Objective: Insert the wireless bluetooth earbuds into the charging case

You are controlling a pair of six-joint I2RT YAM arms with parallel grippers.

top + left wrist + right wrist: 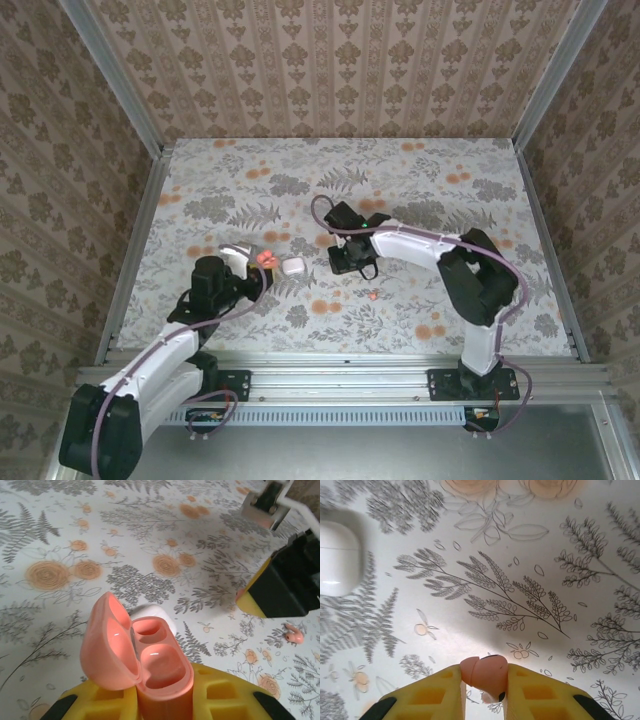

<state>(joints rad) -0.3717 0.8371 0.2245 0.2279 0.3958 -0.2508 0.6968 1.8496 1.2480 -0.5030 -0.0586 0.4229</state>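
Note:
My left gripper (164, 696) is shut on the base of an open coral charging case (159, 666), whose lid stands tilted back to the left and whose two wells look hollow. From above, that case (265, 258) sits at the left gripper (252, 264). My right gripper (484, 680) is shut on a coral earbud (486, 671), held just above the patterned table. It hovers right of the cases (350, 262). A second coral earbud (373, 295) lies loose on the table, also seen beside the right gripper's fingers (294, 636).
A closed white case (293, 267) lies on the table just beyond the coral one (152, 614) and at the upper left of the right wrist view (337, 557). Patterned walls enclose the floral tabletop (420, 200) on three sides.

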